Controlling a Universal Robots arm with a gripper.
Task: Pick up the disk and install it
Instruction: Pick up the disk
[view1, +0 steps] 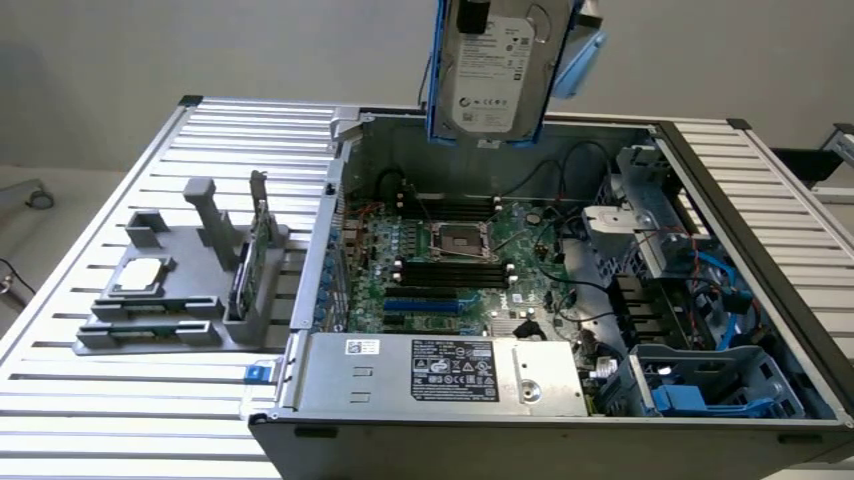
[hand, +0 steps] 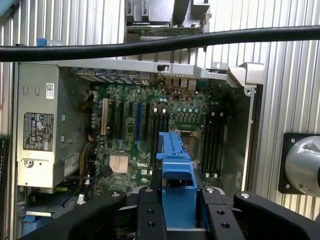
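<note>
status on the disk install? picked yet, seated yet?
Done: the pickup. The disk hangs upright in the air above the open case. In hand: the gripper is shut on its blue carrier, with the motherboard below it. Left: the install itself, as the disk is not seated anywhere inside the case.

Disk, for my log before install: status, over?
Gripper shut on silver-grey hard drive in blue plastic carrier, upright. Held above open grey computer case. Blue cables lie inside case, exterior view's right.
</note>
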